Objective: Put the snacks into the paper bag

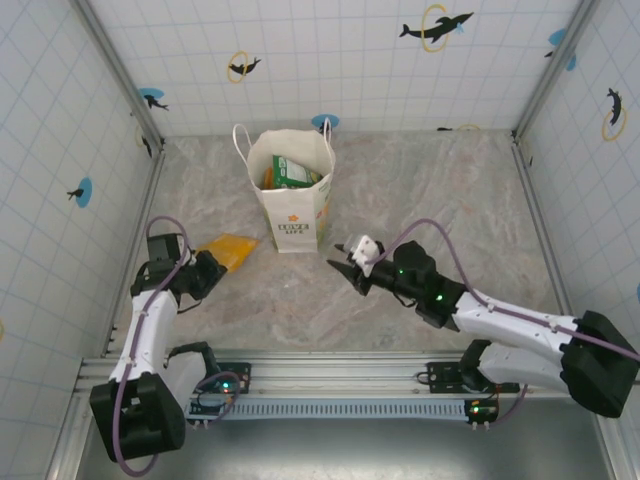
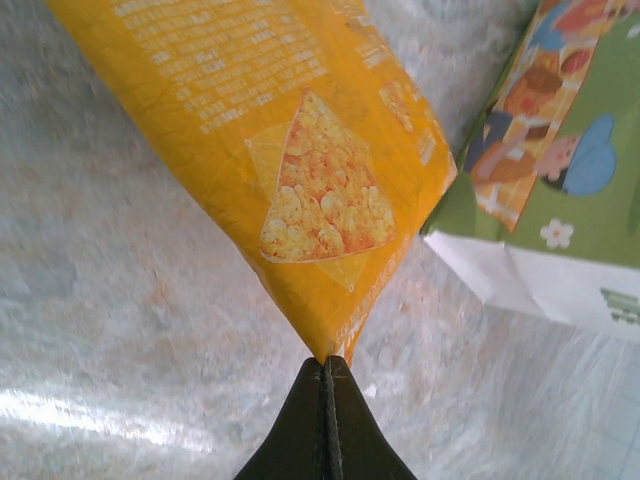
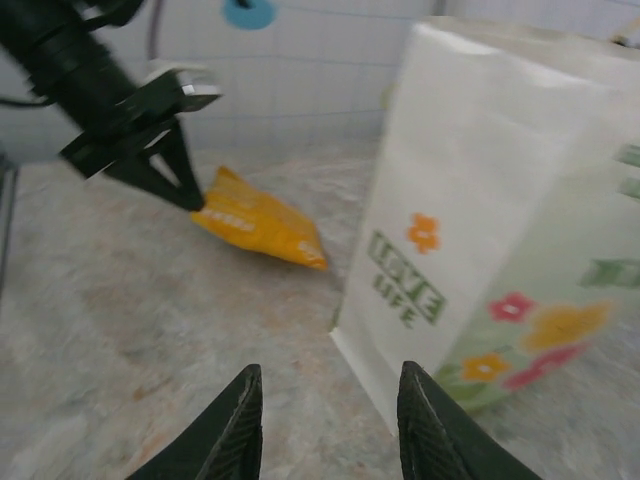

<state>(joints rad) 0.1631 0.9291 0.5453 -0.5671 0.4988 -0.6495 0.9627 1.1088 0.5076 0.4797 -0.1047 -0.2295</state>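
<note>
The left gripper (image 2: pixel 325 400) has its jaws clamped on a corner of the yellow chip packet (image 2: pixel 300 150), left of the paper bag (image 1: pixel 293 215). The right gripper (image 3: pixel 325 420) has its jaws apart.

A packet (image 1: pixel 228 250) is just left of the paper bag (image 1: pixel 292 215), which holds other packets (image 1: pixel 288 172).

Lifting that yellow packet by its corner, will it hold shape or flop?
Likely holds its shape: the left end effector pinches only one corner of the yellow packet, yet it sticks out stiffly. Its glossy film may slip. It looks puffed, so probably light.
</note>
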